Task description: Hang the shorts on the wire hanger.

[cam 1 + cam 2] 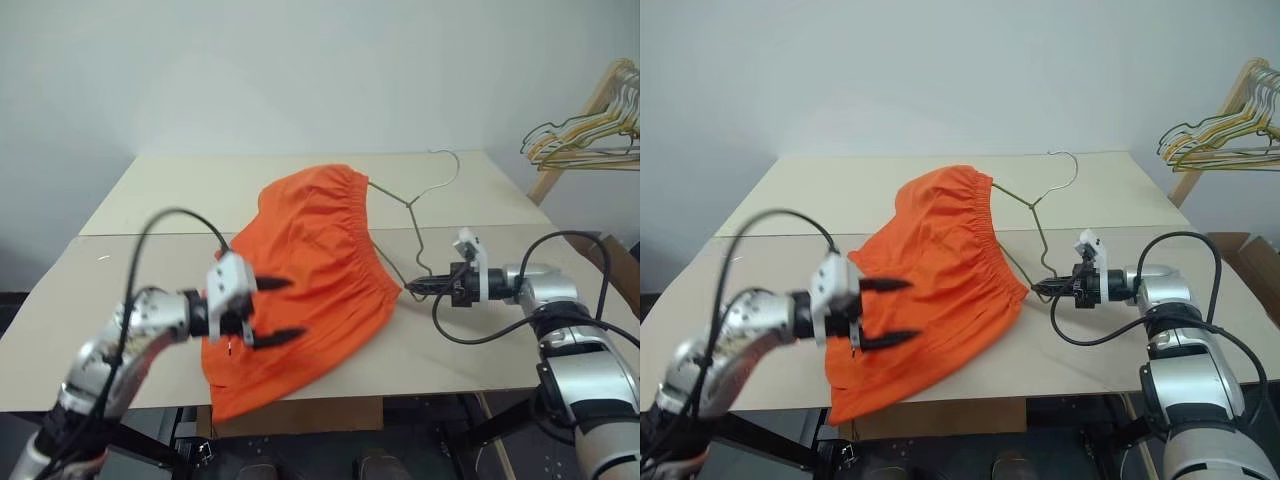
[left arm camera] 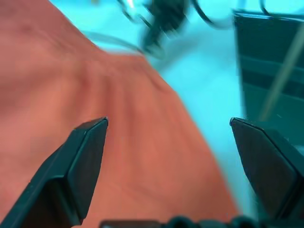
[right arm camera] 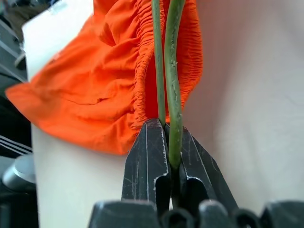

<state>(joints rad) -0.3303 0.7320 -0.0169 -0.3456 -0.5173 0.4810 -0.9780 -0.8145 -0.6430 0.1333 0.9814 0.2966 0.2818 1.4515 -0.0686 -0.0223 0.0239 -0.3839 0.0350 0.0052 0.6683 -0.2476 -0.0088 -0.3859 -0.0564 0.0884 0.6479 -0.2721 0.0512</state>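
Nearest me, my left gripper (image 1: 268,312) hangs over the near left part of the table (image 1: 480,345) with its fingers spread wide and nothing between them, pointing across the lower folds of the shorts (image 1: 305,280). The shorts lie in a heap in the middle, their bottom hem spilling over the table's front edge and the gathered waistband running along their right side. Toward the right edge, my right gripper (image 1: 422,286) is clamped tight on the lower corner of the hanger (image 1: 412,215) (two strands of wire pinched between the pads), just beside the waistband. From there the wire climbs toward the back edge, one arm already buried under the orange cloth, the hook free at the far side. I judge the threading half begun. Next I should close the left fingers on the waistband and draw it along the wire while the right holds firm.
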